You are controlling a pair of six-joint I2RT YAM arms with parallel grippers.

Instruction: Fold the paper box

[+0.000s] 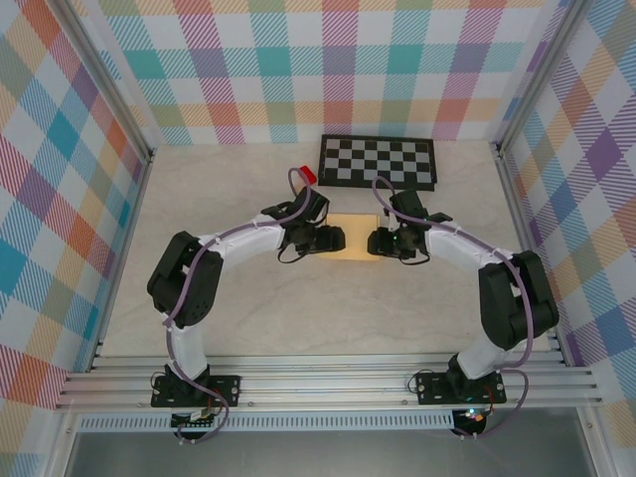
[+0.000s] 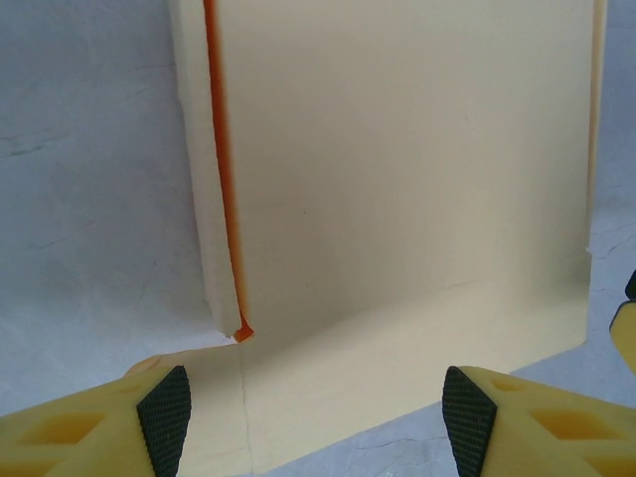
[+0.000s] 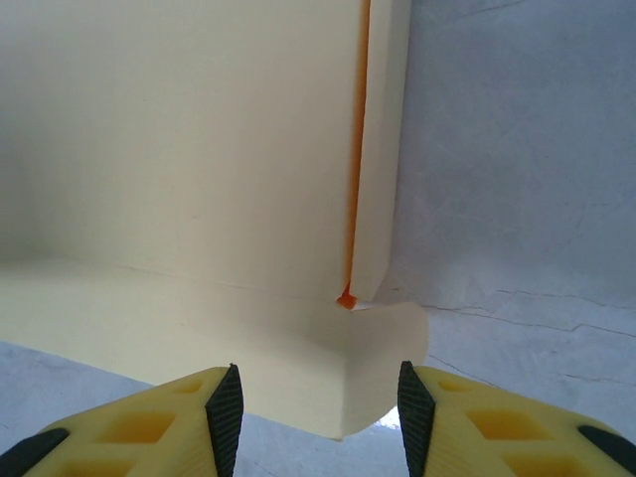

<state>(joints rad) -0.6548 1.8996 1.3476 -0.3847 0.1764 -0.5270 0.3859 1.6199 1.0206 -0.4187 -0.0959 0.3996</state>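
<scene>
Pale marbled tabletop fills the floor of a booth with plaid walls. A black-and-white checkerboard mat lies at the far side, and a small red block sits just beside the mat's left end.

The paper box lies flat near the middle of the table, just nearer than the mat. Both arms reach in toward it. The left gripper is at its left end and the right gripper at its right end, so the card sits between the two.

In the left wrist view the yellow fingers stand wide apart. Their black pads are clear of the card on either side. A creased flap of the box reaches in between the fingers, and the broad cream panel stretches away beyond it. A narrow folded strip with an orange edge runs along one side of the panel.

In the right wrist view the fingers are also parted, with a narrower gap. The pads do not touch the card. A rounded corner of the flap lies between them, and the orange-edged strip runs away from that corner. Bare tabletop shows beside it.
</scene>
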